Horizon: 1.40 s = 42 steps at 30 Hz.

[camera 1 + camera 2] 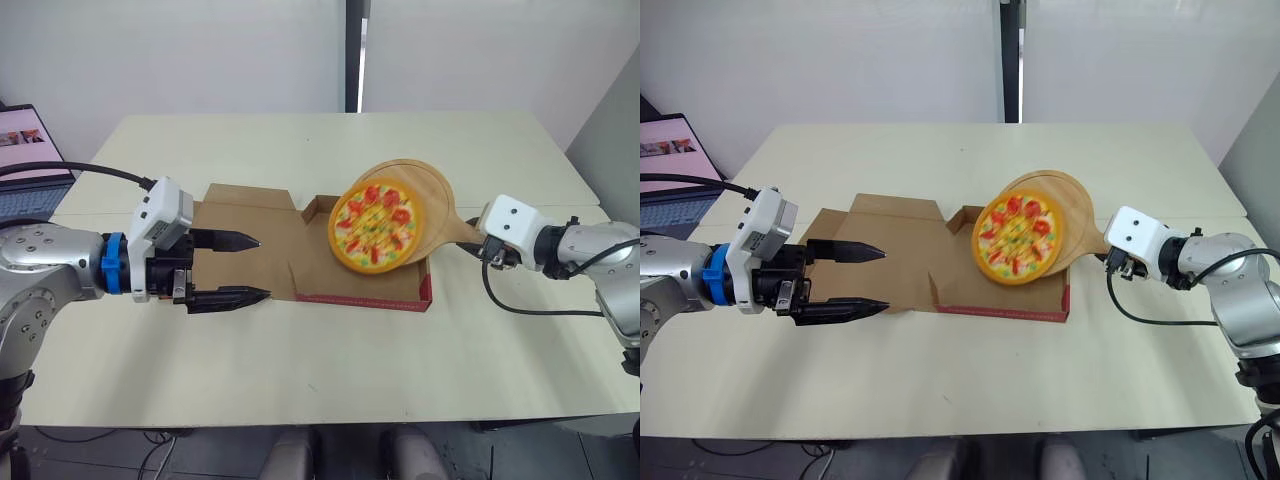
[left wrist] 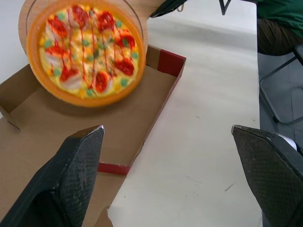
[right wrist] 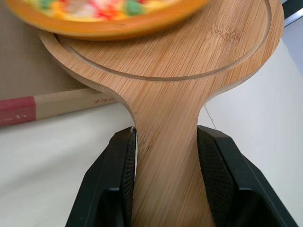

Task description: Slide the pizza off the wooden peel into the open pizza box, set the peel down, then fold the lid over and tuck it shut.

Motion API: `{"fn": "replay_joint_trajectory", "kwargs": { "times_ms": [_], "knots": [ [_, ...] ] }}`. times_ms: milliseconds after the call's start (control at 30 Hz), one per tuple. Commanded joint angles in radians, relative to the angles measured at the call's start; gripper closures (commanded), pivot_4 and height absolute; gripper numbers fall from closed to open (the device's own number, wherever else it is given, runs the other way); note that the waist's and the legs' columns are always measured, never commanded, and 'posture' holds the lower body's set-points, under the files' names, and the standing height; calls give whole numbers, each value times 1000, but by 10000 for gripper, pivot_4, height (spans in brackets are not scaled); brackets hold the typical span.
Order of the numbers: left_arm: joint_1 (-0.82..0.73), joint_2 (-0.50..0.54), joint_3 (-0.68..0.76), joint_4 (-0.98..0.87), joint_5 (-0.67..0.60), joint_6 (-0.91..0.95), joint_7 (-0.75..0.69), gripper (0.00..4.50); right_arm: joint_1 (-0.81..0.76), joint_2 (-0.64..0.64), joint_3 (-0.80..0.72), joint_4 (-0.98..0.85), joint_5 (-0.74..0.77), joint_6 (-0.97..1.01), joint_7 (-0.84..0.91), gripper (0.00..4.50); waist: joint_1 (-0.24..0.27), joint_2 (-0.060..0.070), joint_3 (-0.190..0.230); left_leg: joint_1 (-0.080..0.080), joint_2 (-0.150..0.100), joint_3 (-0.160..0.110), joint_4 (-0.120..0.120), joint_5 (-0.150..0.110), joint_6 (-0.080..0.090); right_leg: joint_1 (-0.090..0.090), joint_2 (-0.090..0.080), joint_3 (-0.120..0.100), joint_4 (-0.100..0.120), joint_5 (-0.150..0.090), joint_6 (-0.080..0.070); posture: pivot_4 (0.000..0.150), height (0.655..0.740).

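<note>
The right gripper [image 3: 166, 135] is closed tight on the handle of the wooden peel [image 1: 425, 190], one black finger pressed against each side of the neck. It holds the peel tilted above the far right corner of the open pizza box [image 1: 322, 268], handle end toward the robot's right. The pizza [image 1: 373, 225] sits at the peel's lower edge, overhanging it and leaning toward the robot's left above the box's base; I cannot tell whether its lower rim touches the cardboard.

The box lies flat on the cream table [image 1: 300, 370]. Its tray, with a red front wall, is on the right, and the lid [image 1: 270, 222] is folded out to the left.

The left gripper [image 1: 262, 267] is spread wide with nothing in it — its fingers point toward the pizza. One finger is over the lid's cardboard and the other is at the lid's near edge, over bare table.

A laptop [image 1: 22, 170] with its screen lit stands at the table's far left edge. In the left wrist view, a person in a green top [image 2: 280, 16] sits beyond the table's end.
</note>
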Motion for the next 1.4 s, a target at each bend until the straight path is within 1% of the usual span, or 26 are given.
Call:
{"fn": "replay_joint_trajectory", "kwargs": {
  "times_ms": [33,133,267,367,467,567,667,800,933,1033,1167,1333,1400],
  "knots": [
    [-17,6,4,-6,1,-17,-5,0,-52,-4,-39,-24,-18,-52,-16,28674,0,0,0,0,0,0,0,0,0,0,0,0,0,0,0,1500,7281],
    [-20,4,1,-4,3,-19,-4,0,-70,-7,-40,10,-60,-78,-41,28674,-1,0,0,0,0,0,0,0,0,0,0,0,0,0,0,1500,7281],
    [-24,1,-2,-1,6,-23,-2,0,-135,-7,-60,87,-122,-123,-102,28674,-1,0,0,0,0,1,0,1,-1,0,0,0,0,0,0,1500,7281],
    [-30,-4,-7,0,5,-25,0,0,-165,-16,-80,134,-133,-153,-116,28674,-1,0,0,0,0,1,0,2,-4,0,0,0,0,0,0,1500,7281],
    [-34,-14,-5,-2,-3,-25,-2,0,-147,-33,-128,142,-116,-143,-121,28674,-1,0,0,0,0,1,0,2,-4,0,0,0,0,0,0,1500,7281],
    [-35,-21,0,-10,-18,-20,-7,0,-61,-35,-228,98,-61,-86,-116,28674,4,0,0,0,0,1,0,2,-4,0,0,0,0,0,0,1500,7281],
    [-45,-31,1,-13,-38,-11,-6,0,38,0,-342,18,20,-14,-114,28674,15,0,0,0,0,0,0,2,-4,1,0,0,0,0,0,1500,7281],
    [-127,-83,-21,0,-80,9,23,0,207,52,-475,-116,92,100,-126,28674,23,0,0,0,0,0,1,1,-1,1,0,0,1,0,0,1500,7281],
    [-228,-161,-72,19,-91,7,51,0,341,134,-583,-212,134,196,-184,28674,24,0,0,0,0,0,2,0,0,2,0,0,1,0,0,1500,7281],
    [-299,-234,-140,34,-78,2,59,0,432,227,-628,-254,136,207,-258,28675,25,0,0,1,-1,0,2,0,0,3,0,-1,1,0,0,1500,7281],
    [-377,-319,-218,82,-53,-13,47,0,518,336,-674,-302,136,284,-360,28675,24,0,0,1,-1,0,2,2,-4,3,0,0,2,0,0,1500,7281],
    [-444,-407,-290,133,1,-43,37,0,579,379,-685,-349,158,392,-403,28674,20,0,-1,1,-1,0,2,2,-4,3,2,0,2,0,0,1500,7281],
    [-462,-439,-325,145,31,-60,32,0,581,383,-687,-330,167,430,-413,28675,19,0,-1,2,0,1,2,2,-4,2,4,1,2,0,0,1500,7281]
  ]
}}
